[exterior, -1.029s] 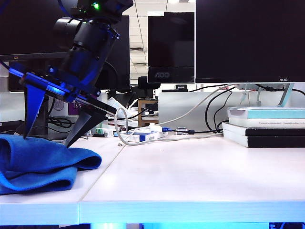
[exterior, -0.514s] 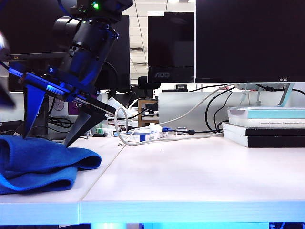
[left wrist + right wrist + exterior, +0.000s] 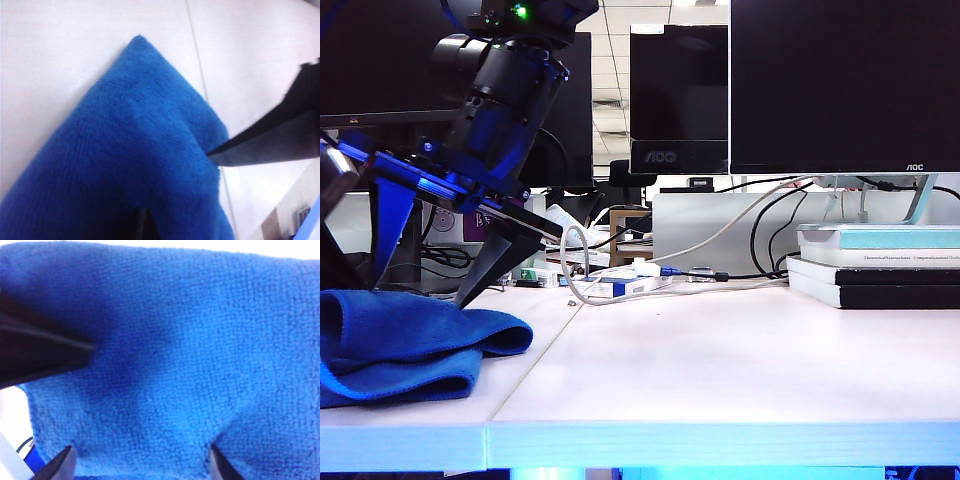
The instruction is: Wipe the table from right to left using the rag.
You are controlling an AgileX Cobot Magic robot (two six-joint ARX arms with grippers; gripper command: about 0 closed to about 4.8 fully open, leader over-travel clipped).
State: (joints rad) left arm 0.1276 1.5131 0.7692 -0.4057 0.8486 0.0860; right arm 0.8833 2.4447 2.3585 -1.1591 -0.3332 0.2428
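At the far left edge of the exterior view a dark, blurred part of the left arm (image 3: 332, 235) comes down to the rag (image 3: 405, 340). Of the left gripper (image 3: 142, 226) its own wrist view shows only one small dark tip over the blue cloth, its jaws are together, and it holds nothing.

The rag lies crumpled in folds on the left panel of the table (image 3: 720, 370), near the front edge and to the left of the thin seam.

Just above it stands the right gripper (image 3: 420, 292), which has reached across to the left side. Its jaws are spread wide, with both tips touching the top of the rag, and they grasp nothing. Its wrist view is filled with the fuzzy blue cloth between the two tips.

To the right the white top is bare up to the cables (image 3: 650, 275) and a stack of books (image 3: 875, 265) at the back right.
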